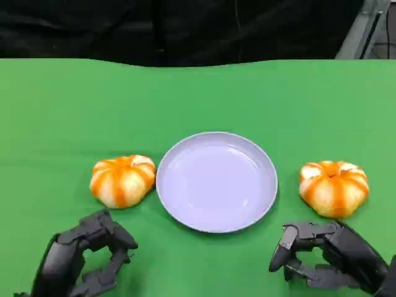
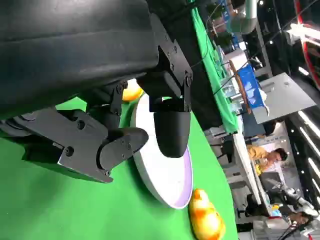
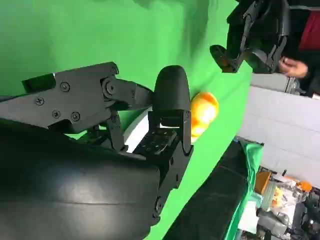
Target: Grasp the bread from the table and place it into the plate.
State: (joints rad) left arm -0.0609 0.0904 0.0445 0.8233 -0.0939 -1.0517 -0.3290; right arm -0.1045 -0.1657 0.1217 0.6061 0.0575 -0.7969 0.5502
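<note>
A pale lilac plate (image 1: 216, 182) lies in the middle of the green table. One orange-and-white round bread (image 1: 122, 179) sits just off its left rim, a second bread (image 1: 334, 187) to its right. My left hand (image 1: 86, 257) hovers near the front edge, below the left bread, fingers apart and holding nothing. My right hand (image 1: 328, 253) sits just below the right bread, also holding nothing. In the left wrist view the fingers (image 2: 170, 125) stand before the plate (image 2: 167, 185), with the right bread (image 2: 205, 220) beyond. The right wrist view shows the left bread (image 3: 202, 112) past its fingers (image 3: 170, 95).
The green cloth (image 1: 74, 105) runs back to a dark backdrop. The right wrist view shows my left hand (image 3: 250, 40) and a person's hand (image 3: 292, 67) beyond the table. Shelves and people stand far off in the left wrist view.
</note>
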